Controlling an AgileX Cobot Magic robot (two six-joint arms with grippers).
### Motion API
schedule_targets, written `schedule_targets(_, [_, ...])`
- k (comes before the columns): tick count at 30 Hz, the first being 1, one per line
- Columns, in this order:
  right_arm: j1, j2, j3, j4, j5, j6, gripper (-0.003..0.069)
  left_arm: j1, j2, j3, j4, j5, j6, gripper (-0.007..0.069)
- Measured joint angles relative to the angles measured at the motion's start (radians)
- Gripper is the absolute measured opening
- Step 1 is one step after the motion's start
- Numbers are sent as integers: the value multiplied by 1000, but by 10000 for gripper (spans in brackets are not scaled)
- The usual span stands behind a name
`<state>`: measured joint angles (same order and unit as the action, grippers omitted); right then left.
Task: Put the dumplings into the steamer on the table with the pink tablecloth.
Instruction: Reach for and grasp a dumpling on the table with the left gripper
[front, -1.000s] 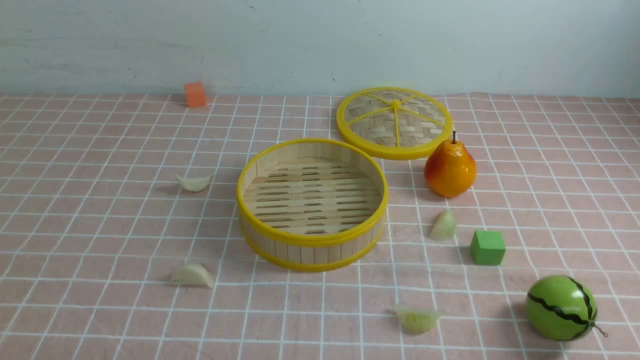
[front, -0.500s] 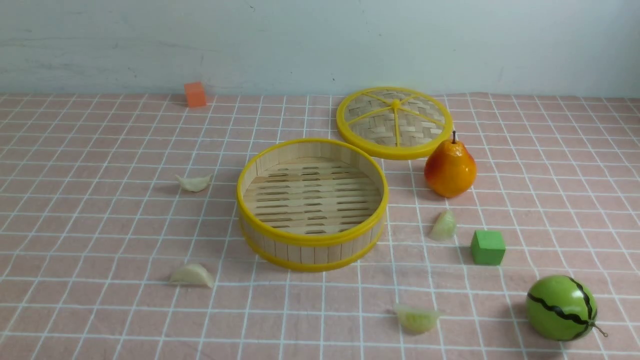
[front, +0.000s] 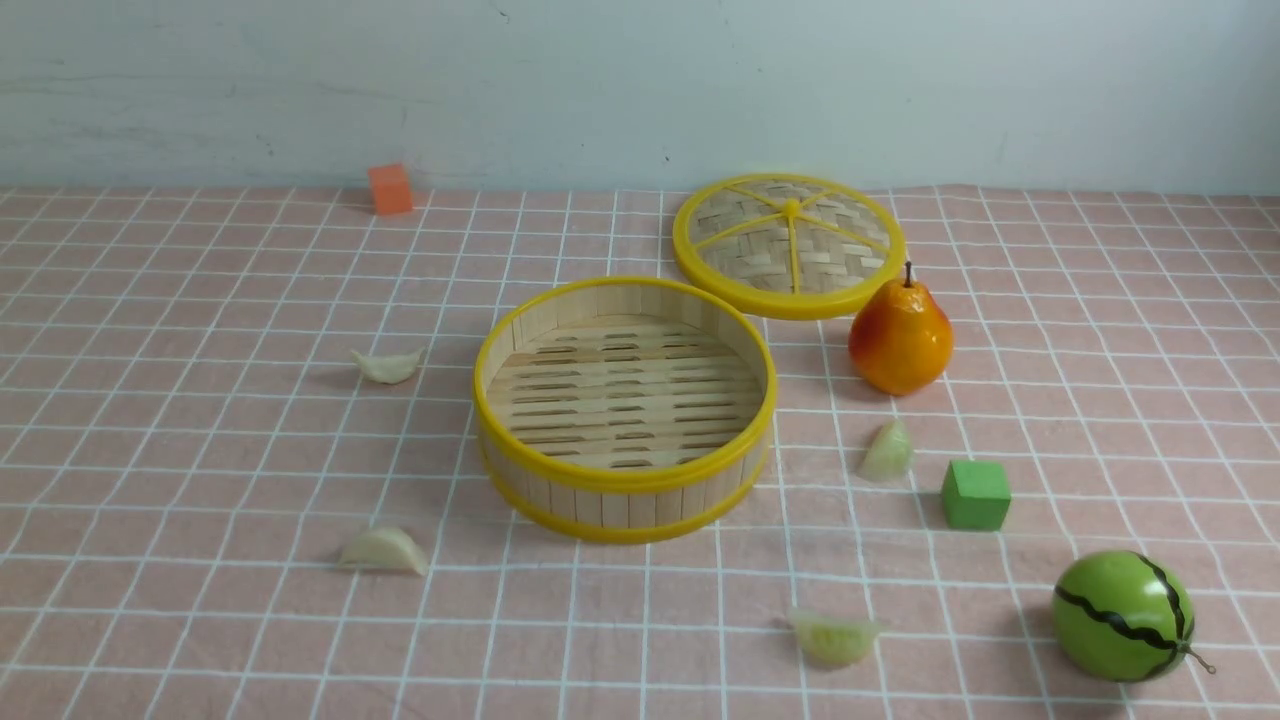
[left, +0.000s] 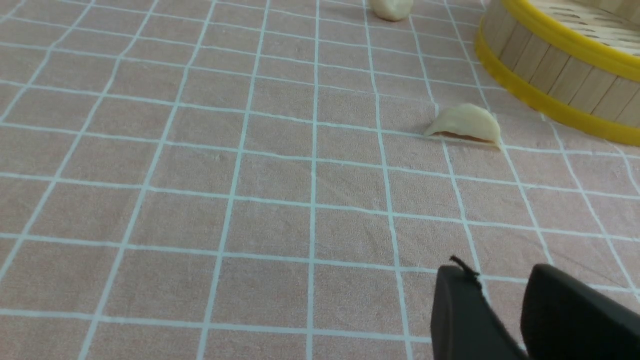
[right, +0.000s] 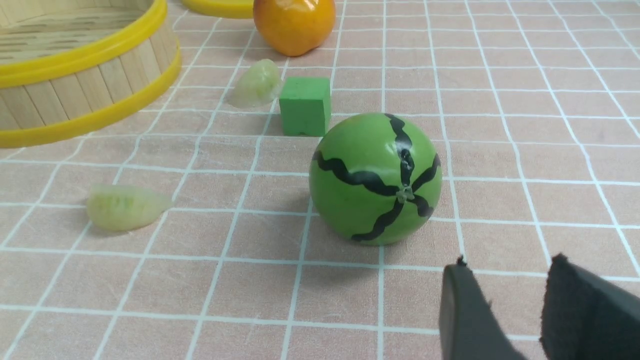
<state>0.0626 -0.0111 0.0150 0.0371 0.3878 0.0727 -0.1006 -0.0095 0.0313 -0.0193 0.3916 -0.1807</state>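
Note:
The steamer (front: 625, 482) stands empty mid-table on the pink tablecloth (front: 200, 450). Two cream dumplings (front: 388, 366) (front: 384, 550) lie to its left, two pale green dumplings (front: 887, 451) (front: 833, 637) to its right. The front view shows neither gripper. In the left wrist view my left gripper (left: 500, 274) hangs slightly open and empty over bare cloth, short of a cream dumpling (left: 467, 125) beside the steamer wall (left: 550, 75). In the right wrist view my right gripper (right: 507, 267) is slightly open and empty, just short of the watermelon (right: 375, 177); the green dumplings (right: 125, 206) (right: 257, 82) lie beyond.
The flat woven lid (front: 790, 245) lies behind the steamer. An orange pear (front: 900, 335), a green cube (front: 975, 493) and a toy watermelon (front: 1120, 615) stand on the right among the green dumplings. An orange cube (front: 390, 188) sits at the back left by the wall.

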Motion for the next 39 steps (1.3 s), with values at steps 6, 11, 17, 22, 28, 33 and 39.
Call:
schedule_targets(6, [0, 0, 11, -22, -104, 0, 239, 0, 0, 0, 0, -200, 0, 197])
schedule_targets(11, [0, 0, 11, -23, -421, 5, 239, 0, 0, 0, 6, -483, 0, 200])
schedule_targets(17, [0, 0, 11, -23, -773, 93, 240, 0, 0, 0, 3, -738, -61, 206])
schedule_targets(22, [0, 0, 1, -22, -893, 152, 240, 0, -1, -15, 19, -951, -286, 209])
schedule_targets(28, [0, 98, -180, -22, -819, 105, 180, 0, 144, -269, 141, -878, -326, 169])
schedule_targets(33, [0, 305, -364, -22, -613, 18, 0, 0, 443, -534, 174, -649, -320, 50])
schedule_targets(39, [0, 571, -415, -17, -333, -9, -11, 0, 830, -706, 178, -414, -315, -13])
